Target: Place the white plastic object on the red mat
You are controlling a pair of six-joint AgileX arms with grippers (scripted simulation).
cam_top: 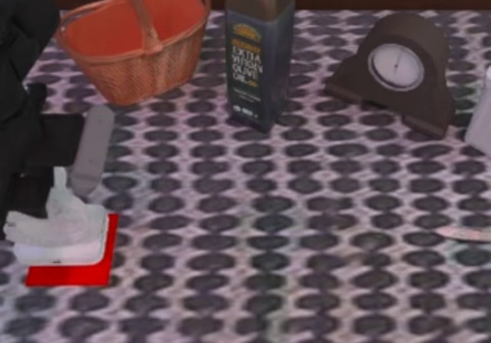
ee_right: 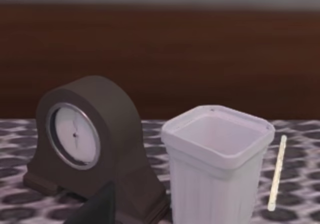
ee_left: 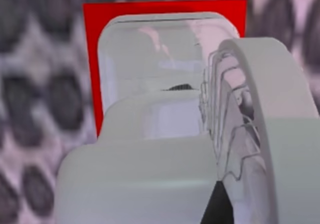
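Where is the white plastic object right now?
In the top view the white plastic object sits at the table's near left, resting on the red mat, under the left arm and in front of the wicker basket.

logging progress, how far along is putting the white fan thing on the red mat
Mostly done: the white plastic object already sits on the red mat, its base covering most of it. In hand: the left arm is low right over it at the table's left edge; whether its claw has let go can't be told. Left: release and lift away. The right arm is parked near the clock.
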